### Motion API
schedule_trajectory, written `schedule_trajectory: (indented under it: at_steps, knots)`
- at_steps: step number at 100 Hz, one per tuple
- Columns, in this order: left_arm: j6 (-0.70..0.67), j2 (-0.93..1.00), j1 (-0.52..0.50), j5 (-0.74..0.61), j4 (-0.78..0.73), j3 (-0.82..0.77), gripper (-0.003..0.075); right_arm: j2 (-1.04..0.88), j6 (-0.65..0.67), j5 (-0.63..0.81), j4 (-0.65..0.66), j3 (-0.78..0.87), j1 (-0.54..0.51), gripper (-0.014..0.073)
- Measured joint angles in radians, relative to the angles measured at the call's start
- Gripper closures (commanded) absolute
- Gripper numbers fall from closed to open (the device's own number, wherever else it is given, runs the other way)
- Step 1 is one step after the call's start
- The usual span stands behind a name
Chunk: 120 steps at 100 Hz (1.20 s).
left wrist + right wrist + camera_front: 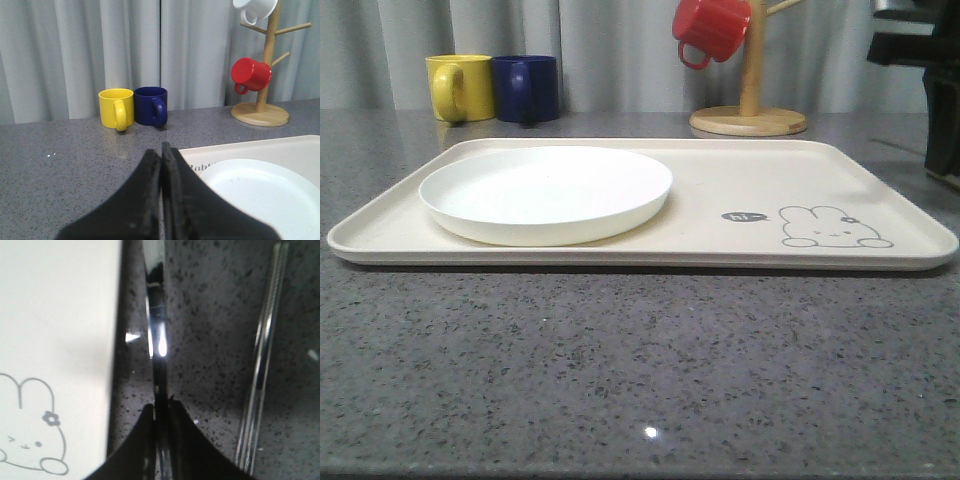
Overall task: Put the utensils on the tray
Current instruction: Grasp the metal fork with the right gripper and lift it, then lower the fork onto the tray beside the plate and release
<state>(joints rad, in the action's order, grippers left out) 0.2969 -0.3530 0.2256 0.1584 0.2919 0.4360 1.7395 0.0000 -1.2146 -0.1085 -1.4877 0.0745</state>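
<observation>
**Right gripper clamped on a steel utensil beside the tray**

Front view: the cream tray (740, 195) spanned mid-frame on the grey counter (640, 370), the white plate (545, 192) on its left half, the rabbit drawing (833, 228) at right. Yellow mug (460, 87) and blue mug (526, 88) stood upper left, touching; a red mug (712, 27) hung on the wooden stand (750, 110).

Left wrist view: the left gripper (161, 165), lower centre, was pressed closed on nothing, the plate at lower right.

Right wrist view: the right gripper (161, 415) pinched a shiny steel utensil (157, 330), which one I cannot tell, just beside the tray's edge. The fork (260, 380) lay on the counter at right.
</observation>
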Motion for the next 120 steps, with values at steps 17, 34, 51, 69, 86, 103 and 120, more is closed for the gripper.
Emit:
schedule_trajectory:
  at_steps: [17, 34, 51, 69, 86, 103, 120]
  knots:
    - [0.000, 0.000, 0.000, 0.000, 0.000, 0.000, 0.0738, -0.069, 0.078, -0.007, 0.006, -0.075, 0.035, 0.0656]
    - [0.000, 0.000, 0.000, 0.000, 0.000, 0.000, 0.0738, -0.101, 0.218, -0.016, 0.006, -0.090, 0.149, 0.0656]
    - [0.000, 0.000, 0.000, 0.000, 0.000, 0.000, 0.0738, -0.081, 0.337, 0.048, 0.004, -0.090, 0.287, 0.0656]
    - [0.000, 0.000, 0.000, 0.000, 0.000, 0.000, 0.0738, -0.013, 0.422, 0.099, 0.000, -0.090, 0.358, 0.0656]
    - [0.000, 0.000, 0.000, 0.000, 0.000, 0.000, 0.0738, 0.051, 0.473, 0.136, 0.000, -0.090, 0.381, 0.0656]
    - [0.000, 0.000, 0.000, 0.000, 0.000, 0.000, 0.0738, 0.091, 0.507, 0.177, -0.002, -0.090, 0.390, 0.0656]
    - [0.000, 0.000, 0.000, 0.000, 0.000, 0.000, 0.0738, 0.132, 0.514, 0.186, -0.002, -0.090, 0.390, 0.0619]
